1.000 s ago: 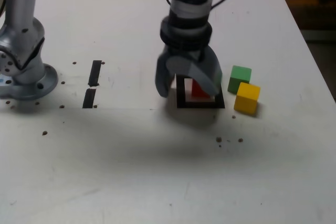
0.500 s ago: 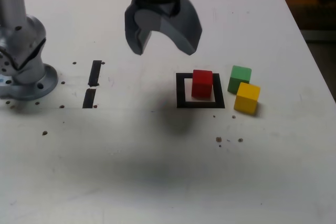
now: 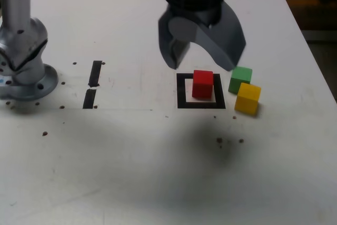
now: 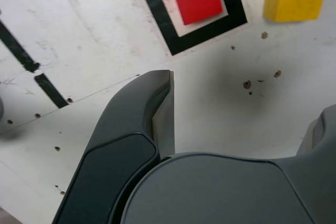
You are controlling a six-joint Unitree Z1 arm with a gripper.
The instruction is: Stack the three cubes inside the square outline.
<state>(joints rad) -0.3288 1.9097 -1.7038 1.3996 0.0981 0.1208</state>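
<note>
Red cube (image 3: 202,84) seated inside square outline (image 3: 181,105); yellow cube (image 3: 247,98) and green cube (image 3: 240,79) sited just beyond the outline. Pincer (image 3: 204,66) spread, nothing gripped. Cubes judged light, stiff; best grasped by opposite side faces.

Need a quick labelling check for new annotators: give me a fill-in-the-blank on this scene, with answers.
1. The cube inside the square outline is ____.
2. In the exterior view, the cube nearest the green cube is ____.
3. The gripper is ____, with nothing between its fingers.
4. To the exterior view's left of the outline lie ____ short black strips.

Missing words: red; yellow; open; two
</note>
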